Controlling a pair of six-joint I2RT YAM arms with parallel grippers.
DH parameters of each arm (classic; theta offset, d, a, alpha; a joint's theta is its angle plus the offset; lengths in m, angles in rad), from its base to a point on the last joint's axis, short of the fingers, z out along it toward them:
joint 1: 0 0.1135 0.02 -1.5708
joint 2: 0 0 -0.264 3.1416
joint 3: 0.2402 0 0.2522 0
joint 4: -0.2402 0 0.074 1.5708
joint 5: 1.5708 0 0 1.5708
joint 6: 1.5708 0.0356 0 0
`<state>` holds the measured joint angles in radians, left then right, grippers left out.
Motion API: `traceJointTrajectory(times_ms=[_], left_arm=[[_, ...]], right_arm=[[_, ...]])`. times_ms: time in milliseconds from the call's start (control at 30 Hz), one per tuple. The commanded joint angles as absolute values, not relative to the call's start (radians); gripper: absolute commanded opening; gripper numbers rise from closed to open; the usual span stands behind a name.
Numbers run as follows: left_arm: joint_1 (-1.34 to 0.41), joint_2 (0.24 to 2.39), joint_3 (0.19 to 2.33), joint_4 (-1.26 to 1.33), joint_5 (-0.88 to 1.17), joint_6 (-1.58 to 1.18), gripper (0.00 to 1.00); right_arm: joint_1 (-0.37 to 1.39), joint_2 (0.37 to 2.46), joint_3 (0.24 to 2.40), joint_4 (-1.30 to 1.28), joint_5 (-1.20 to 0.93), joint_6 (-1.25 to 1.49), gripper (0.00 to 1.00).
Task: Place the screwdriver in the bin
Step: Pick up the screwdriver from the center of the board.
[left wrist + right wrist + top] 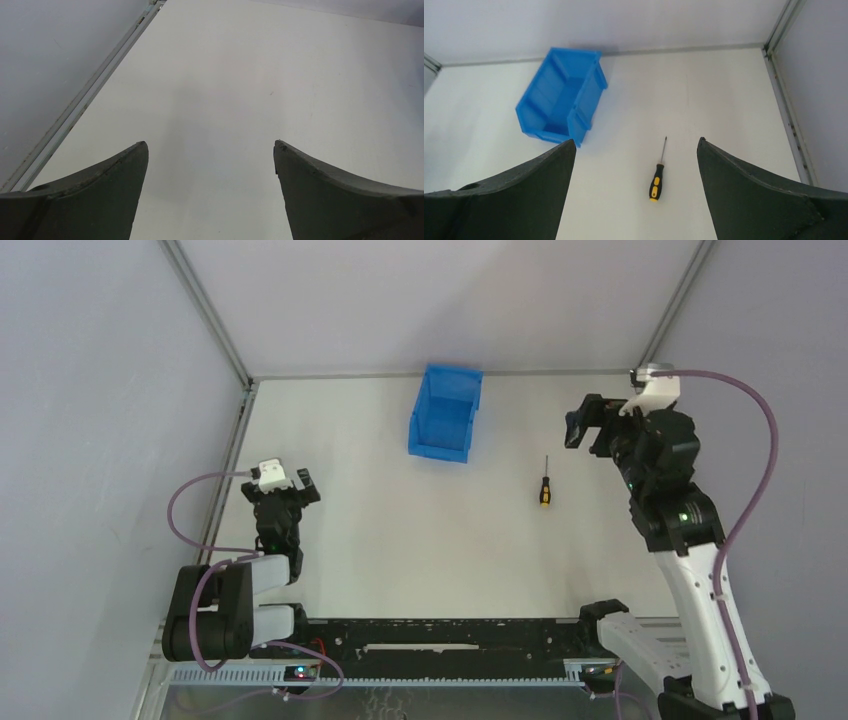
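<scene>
The screwdriver lies flat on the white table, right of centre, with its black and yellow handle toward the near side and its thin shaft pointing away. The blue bin stands upright at the back centre, to the screwdriver's far left, with nothing visible inside. My right gripper is open and empty, raised above the table just right of and beyond the screwdriver. In the right wrist view the screwdriver lies between my open fingers and the bin is at upper left. My left gripper is open and empty at the left side.
A metal frame rail runs along the table's left edge and also shows in the left wrist view. Grey walls close the back and both sides. A black rail with the arm bases runs along the near edge.
</scene>
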<state>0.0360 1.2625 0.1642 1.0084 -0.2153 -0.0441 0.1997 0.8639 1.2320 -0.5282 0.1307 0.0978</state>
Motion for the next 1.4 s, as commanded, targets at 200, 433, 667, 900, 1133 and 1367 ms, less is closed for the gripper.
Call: traceJointTrajectory(times_ms=[200,433,667,900,1133,1367], left_arm=[[0.041,1.256,0.197,1.043,-0.227,-0.025,1.00],[0.041,1.256,0.197,1.043,-0.227,-0.025,1.00],[0.041,1.256,0.197,1.043,-0.227,-0.025,1.00],[0.041,1.256,0.197,1.043,-0.228,-0.024,1.00],[0.041,1.256,0.197,1.043,-0.227,-0.025,1.00],[0.041,1.256,0.196,1.043,-0.227,-0.025,1.00]], right_arm=[[0.155,1.043,1.145,-0.437,0.130,0.128,1.00],[0.089,1.215,1.059,-0.359,0.055,0.175,1.00],[0.083,1.397,1.023,-0.302,0.011,0.179,0.99],[0.086,1.539,0.999,-0.261,0.015,0.180,0.97],[0.086,1.657,1.000,-0.282,0.025,0.175,0.93],[0.089,1.727,1.011,-0.314,0.038,0.149,0.80]])
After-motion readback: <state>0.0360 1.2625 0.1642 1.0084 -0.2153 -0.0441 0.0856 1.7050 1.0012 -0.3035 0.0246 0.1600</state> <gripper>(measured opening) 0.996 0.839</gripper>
